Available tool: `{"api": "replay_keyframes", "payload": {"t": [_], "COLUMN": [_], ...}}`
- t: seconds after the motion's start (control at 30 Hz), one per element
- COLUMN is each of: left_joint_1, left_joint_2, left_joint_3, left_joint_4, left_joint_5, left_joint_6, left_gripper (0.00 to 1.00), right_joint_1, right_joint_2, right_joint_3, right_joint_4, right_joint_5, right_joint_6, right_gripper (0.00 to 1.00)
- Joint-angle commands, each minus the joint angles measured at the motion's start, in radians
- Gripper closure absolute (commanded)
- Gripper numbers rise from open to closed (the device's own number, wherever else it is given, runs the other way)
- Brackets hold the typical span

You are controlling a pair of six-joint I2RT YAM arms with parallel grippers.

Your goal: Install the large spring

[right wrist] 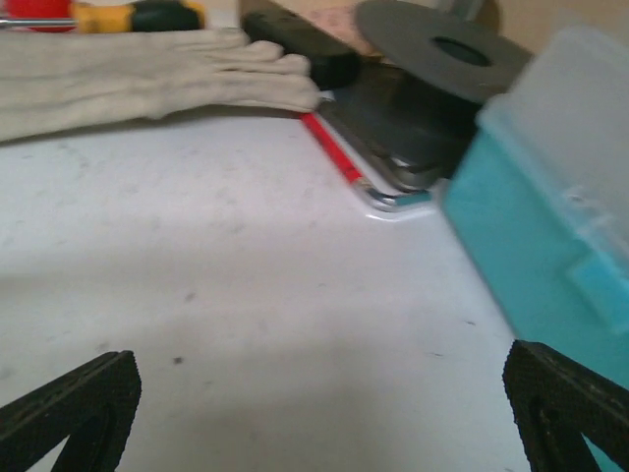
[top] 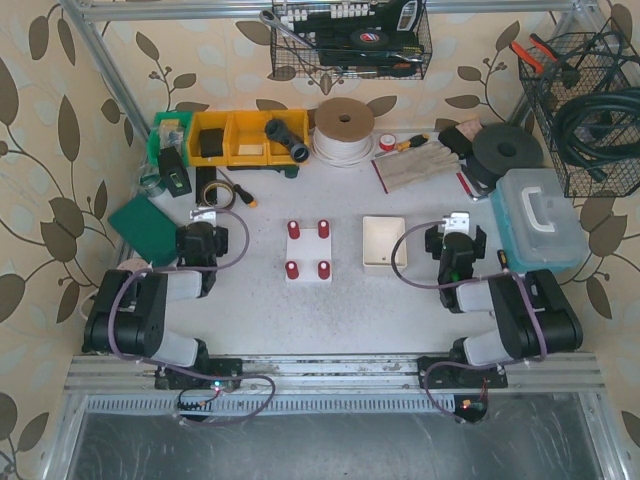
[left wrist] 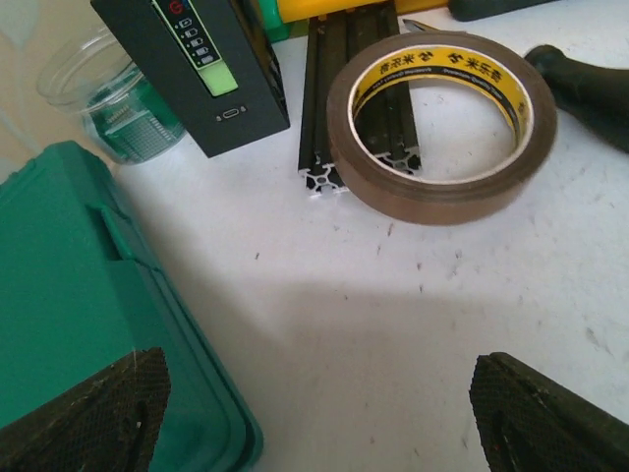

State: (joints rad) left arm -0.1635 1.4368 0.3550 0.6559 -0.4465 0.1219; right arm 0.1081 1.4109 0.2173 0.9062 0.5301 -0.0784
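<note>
Left claw is spread wide and empty, with a tape roll just ahead. Right claw is spread wide and empty, a teal box at its right. The white block with four red posts lies between them; the large spring itself I cannot pick out.

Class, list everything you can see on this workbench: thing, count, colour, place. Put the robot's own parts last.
block: one, white with four red posts, table centre
flat box: one, beige, right of the block
bins: three, yellow, back left
tape roll: one, brown, left, lying on a black rail
case: one, green, far left
glove: at least one, cream, back right
toolbox: one, teal with clear lid, right edge
wire baskets: two, black, back and right walls
left gripper: one, black, open, beside the case
right gripper: one, black, open, beside the toolbox
</note>
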Motion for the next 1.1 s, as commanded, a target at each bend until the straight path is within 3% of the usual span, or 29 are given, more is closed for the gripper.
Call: {"api": "replay_keyframes", "payload": {"t": [0.0,0.07,0.13,0.2,1.07], "left_joint_1": [0.083,0.123,0.122,0.123,0.122], "left_joint_2": [0.043,0.050,0.088,0.062,0.063], "left_joint_3": [0.085,0.062,-0.016,0.018,0.010], "left_joint_4": [-0.005,0.023,0.222,0.111,0.131], "left_joint_5": [0.139,0.179,0.170,0.162,0.160], "left_joint_6": [-0.041,-0.074,-0.063,-0.083,-0.076], "left_gripper": [0.14,0.14,0.14,0.13,0.13], "right_joint_1": [-0.003,-0.004,-0.010,-0.010,-0.010], "right_joint_2": [0.096,0.114,0.086,0.108,0.095], "right_joint_3": [0.028,0.044,0.069,0.070,0.105], "right_joint_4": [0.183,0.187,0.083,0.126,0.031], "right_joint_5": [-0.190,-0.180,-0.198,-0.203,-0.182], "right_joint_6": [-0.065,-0.071,-0.055,-0.071,-0.052], "right_gripper": [0.00,0.00,0.00,0.00,0.00]}}
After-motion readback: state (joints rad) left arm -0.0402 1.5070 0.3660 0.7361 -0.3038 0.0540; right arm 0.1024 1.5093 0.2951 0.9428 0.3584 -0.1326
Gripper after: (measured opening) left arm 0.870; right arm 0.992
